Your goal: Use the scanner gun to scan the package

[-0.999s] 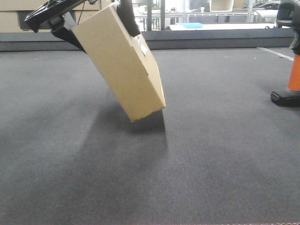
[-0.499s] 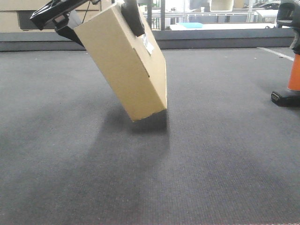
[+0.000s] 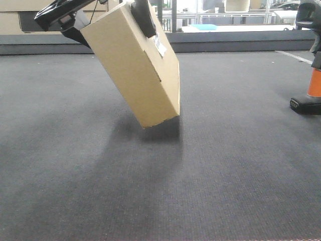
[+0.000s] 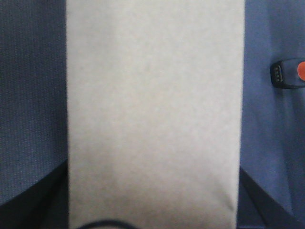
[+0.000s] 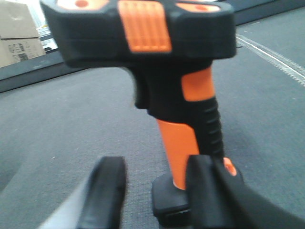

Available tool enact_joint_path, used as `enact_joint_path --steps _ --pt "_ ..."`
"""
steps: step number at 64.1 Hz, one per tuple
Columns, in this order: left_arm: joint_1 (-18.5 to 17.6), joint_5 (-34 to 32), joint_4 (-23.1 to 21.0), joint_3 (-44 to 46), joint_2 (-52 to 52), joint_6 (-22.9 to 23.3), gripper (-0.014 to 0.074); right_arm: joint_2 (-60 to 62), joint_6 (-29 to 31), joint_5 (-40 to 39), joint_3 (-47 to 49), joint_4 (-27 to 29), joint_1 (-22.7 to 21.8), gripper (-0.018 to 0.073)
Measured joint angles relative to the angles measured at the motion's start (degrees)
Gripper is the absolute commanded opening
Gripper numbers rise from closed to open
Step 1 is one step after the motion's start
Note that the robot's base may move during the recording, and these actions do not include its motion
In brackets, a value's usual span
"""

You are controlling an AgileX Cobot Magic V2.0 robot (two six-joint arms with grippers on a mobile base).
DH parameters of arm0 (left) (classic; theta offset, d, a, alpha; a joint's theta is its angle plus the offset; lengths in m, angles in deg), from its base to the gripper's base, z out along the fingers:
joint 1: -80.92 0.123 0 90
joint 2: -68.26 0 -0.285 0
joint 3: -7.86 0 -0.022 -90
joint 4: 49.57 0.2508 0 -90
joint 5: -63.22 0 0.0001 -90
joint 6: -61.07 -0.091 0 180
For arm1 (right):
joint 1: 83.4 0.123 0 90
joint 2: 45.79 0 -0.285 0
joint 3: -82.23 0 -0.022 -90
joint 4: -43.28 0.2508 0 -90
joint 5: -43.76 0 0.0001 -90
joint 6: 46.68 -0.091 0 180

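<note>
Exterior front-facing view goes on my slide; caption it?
Left end effector grips the tilted package; scanner gun stands far right.

The dark grey carpet (image 3: 225, 165) carries the scanner (image 3: 314, 83), standing upright on its black base at the right edge.

The package (image 3: 135, 65) tilts over the mat (image 3: 225, 175) at left, the scanner gun (image 3: 315, 83) standing well apart to its right.

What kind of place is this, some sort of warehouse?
Probably a shipping or warehouse-style test room: a tilted tan package over a grey carpeted surface, a barcode scanner gun standing nearby, and stacked cartons behind.
</note>
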Motion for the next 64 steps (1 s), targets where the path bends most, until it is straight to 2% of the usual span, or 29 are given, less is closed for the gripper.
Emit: enact_joint_path --steps 12,19,28,44,64 --pt "0.0 -0.1 0.0 0.0 0.0 -0.3 -0.0111 -0.1 -0.1 -0.1 0.5 0.6 -1.5 0.0283" --pt "0.0 -0.1 0.0 0.0 0.0 -0.7 -0.0111 -0.1 -0.1 -0.1 1.9 -0.3 -3.7 0.0414" --pt "0.0 -0.1 0.0 0.0 0.0 -1.1 -0.0111 -0.1 -0.2 2.2 4.0 -6.3 -7.0 0.0566" --pt "0.0 -0.1 0.0 0.0 0.0 -1.3 -0.0111 -0.1 -0.3 5.9 6.5 -10.7 -7.6 0.0558" --pt "0.0 -0.1 0.0 0.0 0.0 -1.3 -0.0111 -0.2 -0.3 9.2 11.3 -10.8 -7.6 0.0558"
